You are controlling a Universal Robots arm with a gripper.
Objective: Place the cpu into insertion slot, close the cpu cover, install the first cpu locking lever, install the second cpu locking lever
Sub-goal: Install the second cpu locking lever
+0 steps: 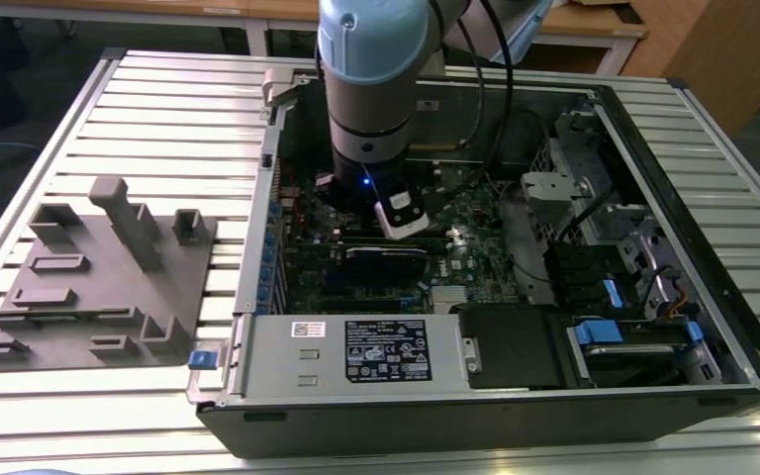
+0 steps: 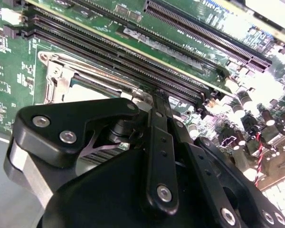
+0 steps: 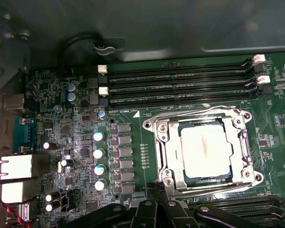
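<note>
In the exterior view the arm (image 1: 373,89) reaches straight down into an open computer case (image 1: 486,257) lying on a slatted metal table (image 1: 155,119). Its wrist hangs over the green motherboard (image 1: 340,272) in the middle of the case. A grey fixture block (image 1: 96,282) sits on the table outside the case, on the exterior view's left. In the second wrist view the black gripper (image 2: 157,97) stands close above the board, its fingers (image 2: 159,123) drawn together into a narrow pair with nothing between them. Their tips rest at the edge of the insertion slot (image 2: 61,80), just beside the long black memory slots (image 2: 133,57). In the first wrist view the cpu (image 3: 206,148) lies flat inside the insertion slot (image 3: 156,128). Its pale top shows through the window of the cpu cover (image 3: 173,159), which is folded down over it. The memory slots (image 3: 180,85) run along one side of the socket, and the gripper's dark linkage sits at the opposite side.
</note>
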